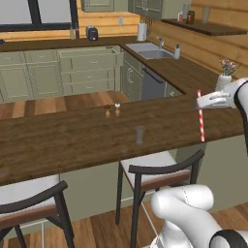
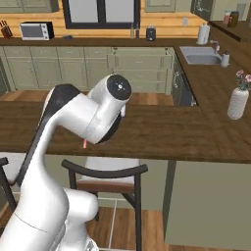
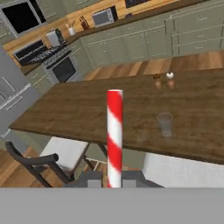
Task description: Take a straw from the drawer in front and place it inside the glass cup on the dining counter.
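- Far left in my hand view a stove [image 3: 61, 65] and a toaster [image 3: 54, 37] line the back wall, with a microwave [image 3: 104, 16] further along; my right base view shows the same microwave [image 2: 35, 31] at its upper left.
- Low left, stools [image 1: 36, 203] with pale seats stand under the desk [image 1: 63, 140], the long dark wood dining counter.
- In the left base view the drawer [image 1: 92, 58] stands pulled out of the far cabinets; the right base view shows it [image 2: 142, 60] head-on.
- Two small shakers [image 1: 112, 110] sit near the desk's far edge, and the glass cup [image 1: 139, 134] stands upright on the desk, nearer than the shakers.
- My hand view puts the straw [image 3: 114, 135] dead centre, rising from between my jaws, which are pinched tight partway along it; the glass cup [image 3: 165, 124] lies right of it and well apart.
- In the left base view my gripper [image 1: 206, 100] holds the straw [image 1: 200, 118] upright over the desk's right end, well right of the cup.
- In the right base view my own arm hides the cup; only a pink tip of the straw [image 2: 85, 143] peeks below it.
- A vase [image 2: 238, 102] with flowers stands at far right.
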